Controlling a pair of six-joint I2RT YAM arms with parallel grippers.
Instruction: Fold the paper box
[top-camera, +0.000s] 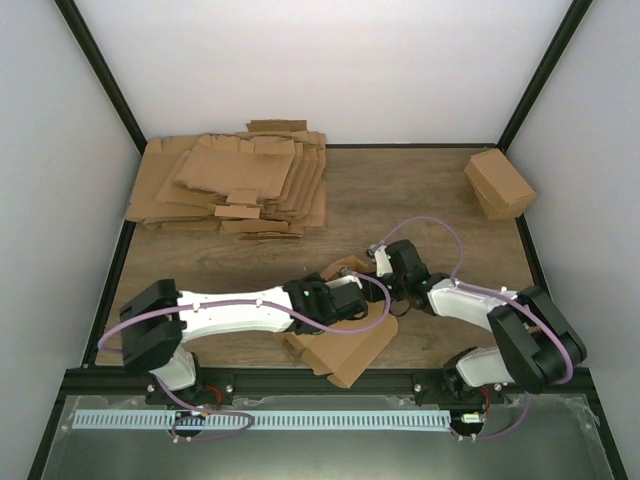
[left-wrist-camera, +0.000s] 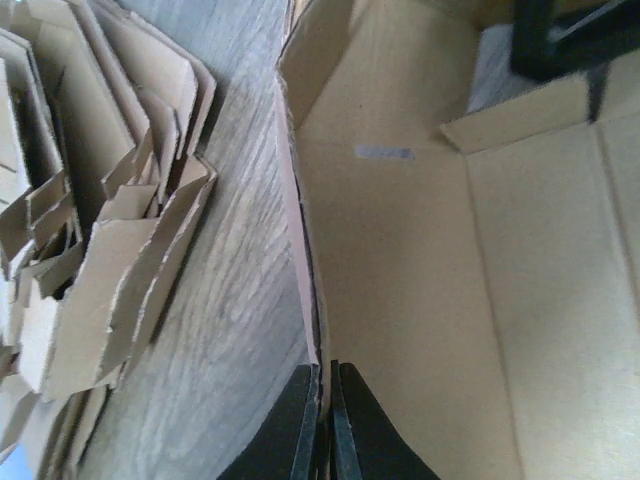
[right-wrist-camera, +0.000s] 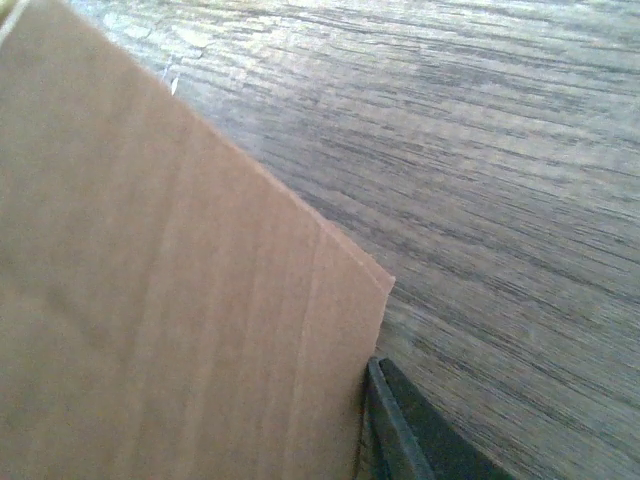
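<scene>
The paper box (top-camera: 345, 355) is a brown die-cut sheet, partly raised, at the near middle of the table. In the left wrist view its inner panels (left-wrist-camera: 420, 280) stand open with one wall upright. My left gripper (left-wrist-camera: 325, 385) is shut on the edge of that wall; in the top view it (top-camera: 345, 297) sits over the box. My right gripper (top-camera: 378, 262) is at the box's far end. In the right wrist view a box panel (right-wrist-camera: 170, 300) fills the left; one finger (right-wrist-camera: 405, 435) lies against it and the other is hidden behind it.
A thick pile of flat brown sheets (top-camera: 235, 185) lies at the back left, also in the left wrist view (left-wrist-camera: 90, 230). A closed brown cardboard cuboid (top-camera: 498, 183) sits at the back right corner. White walls enclose the wooden table (top-camera: 400, 200).
</scene>
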